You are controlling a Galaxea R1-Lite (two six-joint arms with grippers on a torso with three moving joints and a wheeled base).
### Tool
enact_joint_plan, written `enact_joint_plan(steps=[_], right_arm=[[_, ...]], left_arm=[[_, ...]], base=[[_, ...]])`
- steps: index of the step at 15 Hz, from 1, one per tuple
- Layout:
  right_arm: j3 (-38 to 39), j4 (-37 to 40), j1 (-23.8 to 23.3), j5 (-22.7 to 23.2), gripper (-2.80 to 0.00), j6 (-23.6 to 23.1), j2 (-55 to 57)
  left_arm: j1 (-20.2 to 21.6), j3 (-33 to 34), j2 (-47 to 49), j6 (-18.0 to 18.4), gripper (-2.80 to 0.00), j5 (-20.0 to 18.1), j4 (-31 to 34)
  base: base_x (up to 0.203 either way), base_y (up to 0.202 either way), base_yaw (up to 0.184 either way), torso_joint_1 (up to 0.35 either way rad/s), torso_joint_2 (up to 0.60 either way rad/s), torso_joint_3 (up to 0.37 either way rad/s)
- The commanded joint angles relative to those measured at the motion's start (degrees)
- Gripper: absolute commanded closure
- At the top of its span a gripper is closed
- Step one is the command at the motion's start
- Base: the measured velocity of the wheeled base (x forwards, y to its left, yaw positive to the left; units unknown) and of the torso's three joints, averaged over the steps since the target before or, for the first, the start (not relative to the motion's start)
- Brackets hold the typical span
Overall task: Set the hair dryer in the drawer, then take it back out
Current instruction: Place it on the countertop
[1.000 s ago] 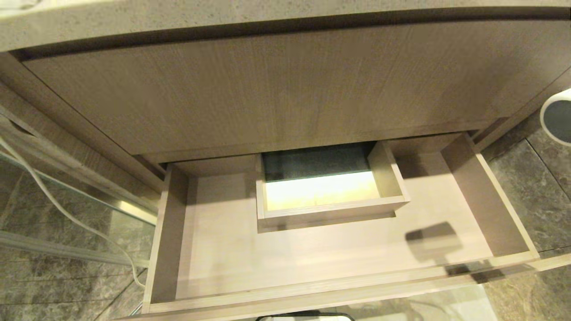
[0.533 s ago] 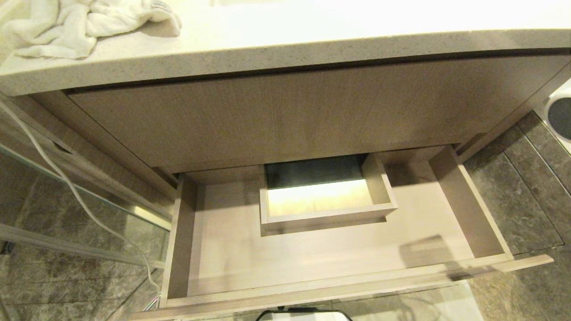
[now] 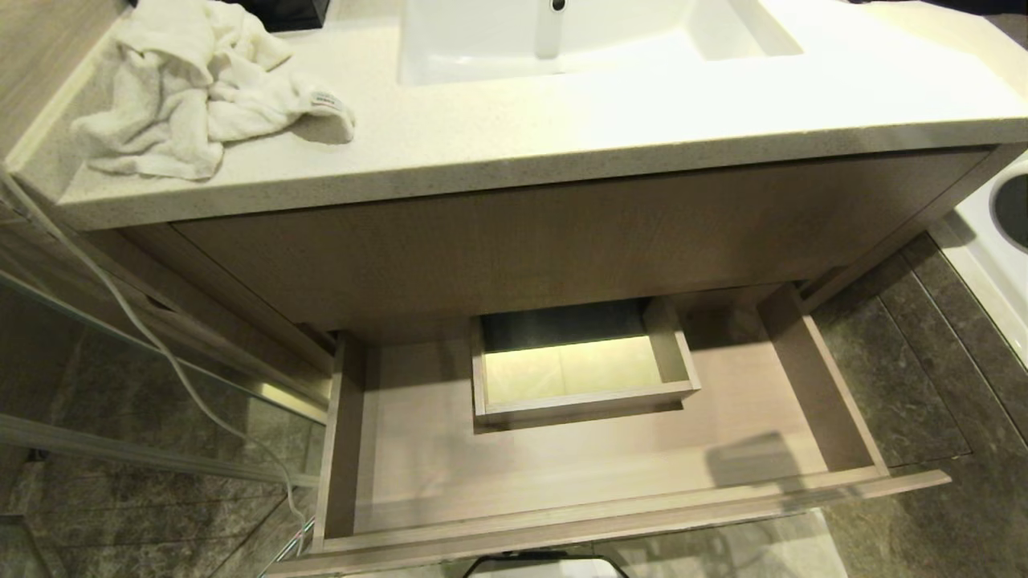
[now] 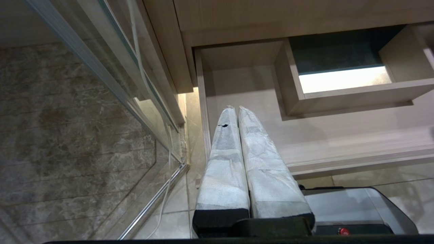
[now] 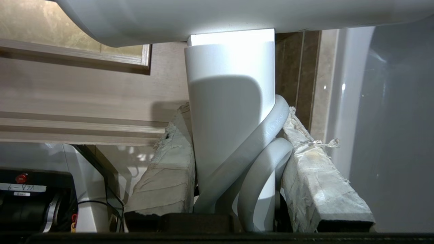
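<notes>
With the right gripper (image 5: 237, 162) pinching the small white hair dryer (image 5: 230, 112) by handle and looped cord beside the open light wood-grain drawer (image 3: 819, 401), the cord could slip and snag.

Below me the floor (image 3: 899, 385) is dark marbled stone tile. A pale speckled counter (image 3: 562, 128) tops a light wood vanity panel (image 3: 514, 241), with a white basin (image 3: 578, 40) sunk into it and a crumpled white towel (image 3: 201, 88) at its left end. A glass panel (image 3: 120, 385) in a metal frame stands to my left. Warm light falls across the counter.
</notes>
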State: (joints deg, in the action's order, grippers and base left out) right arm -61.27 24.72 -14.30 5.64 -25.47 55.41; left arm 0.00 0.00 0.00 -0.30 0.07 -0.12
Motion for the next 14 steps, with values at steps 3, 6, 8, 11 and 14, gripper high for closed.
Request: enact_joint_plan(steps=[3, 6, 8, 11, 14], right_arm=[[-0.16, 0.15, -0.02, 0.07, 0.00, -0.11, 0.05], [-0.25, 0.06, -0.02, 0.07, 0.00, -0.20, 0.14], [-0.34, 0.06, -0.02, 0.07, 0.00, -0.20, 0.14], [-0.34, 0.01, -0.02, 0.07, 0.00, -0.20, 0.14], [-0.25, -0.03, -0.02, 0.07, 0.00, -0.20, 0.05]], left_arm=[[0.00, -0.06, 0.08, -0.05, 0.00, -0.01, -0.05], [0.00, 0.00, 0.09, -0.05, 0.00, 0.01, -0.05], [0.00, 0.00, 0.09, -0.05, 0.00, 0.01, -0.05], [0.00, 0.00, 0.07, -0.05, 0.00, 0.01, -0.05], [0.00, -0.04, 0.01, -0.05, 0.00, -0.02, -0.05]], base=[[0.000, 0.000, 0.000, 0.293, -0.57, -0.272], [0.000, 0.000, 0.000, 0.305, -0.60, -0.285], [0.000, 0.000, 0.000, 0.287, -0.55, -0.265], [0.000, 0.000, 0.000, 0.204, -0.39, -0.194], [0.000, 0.000, 0.000, 0.160, -0.31, -0.148]])
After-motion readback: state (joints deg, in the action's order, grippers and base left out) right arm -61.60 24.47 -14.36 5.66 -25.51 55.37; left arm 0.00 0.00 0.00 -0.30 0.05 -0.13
